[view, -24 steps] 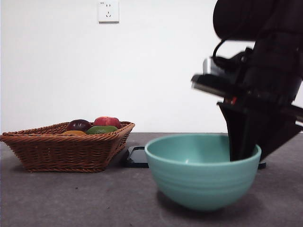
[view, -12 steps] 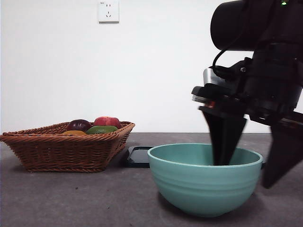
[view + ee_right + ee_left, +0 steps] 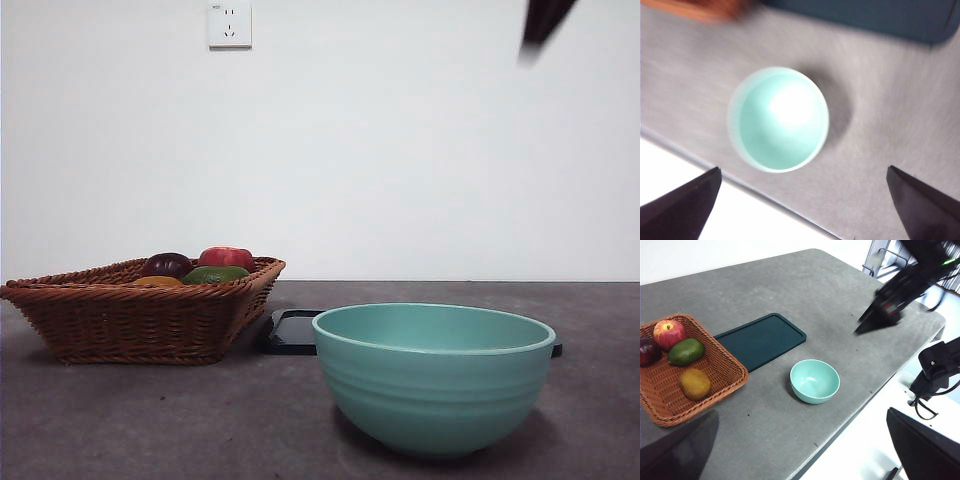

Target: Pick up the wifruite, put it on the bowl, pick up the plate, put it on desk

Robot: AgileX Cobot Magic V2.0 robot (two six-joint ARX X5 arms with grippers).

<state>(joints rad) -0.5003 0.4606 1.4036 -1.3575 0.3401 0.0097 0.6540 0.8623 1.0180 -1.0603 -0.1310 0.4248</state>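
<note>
- Right gripper [image 3: 800,205]: jaws spread wide, nothing between them, poised high above the bowl [image 3: 778,120] and touching nothing; wrist picture smeared by motion blur.
- Seen in the front view only as a dark tip [image 3: 545,25] at the top right corner, well clear of the bowl [image 3: 433,378].
- From the left wrist view, hanging in the air [image 3: 880,315] over the far side of the desk [image 3: 790,440], off to one side of the bowl [image 3: 815,381].
- Left gripper [image 3: 805,450]: jaws parted wide, empty, held far above the desk near its front edge (no contact with anything).
- Orange-brown fruit [image 3: 694,384]: lying in the wicker basket [image 3: 725,367], just beside the green fruit [image 3: 686,351], with a red apple [image 3: 669,333] and a dark purple fruit [image 3: 647,351] further in; barely peeking over the basket rim in the front view [image 3: 155,281].
- Bowl upright and empty, standing on bare desk close to the front edge, near the dark tray [image 3: 760,340] but apart from it.
- Tray flat behind the bowl, one end close against the basket.
- Plenty of bare desk around the bowl on all sides, and beyond the tray toward the far edge.
- Half a second ago the large dark arm filled the right of the front view, one jaw dipped inside the bowl and the other outside its wall; now lifted away to the corner.
- Bowl unmoved over that half second, though a second ago it sat slightly higher and further left.
</note>
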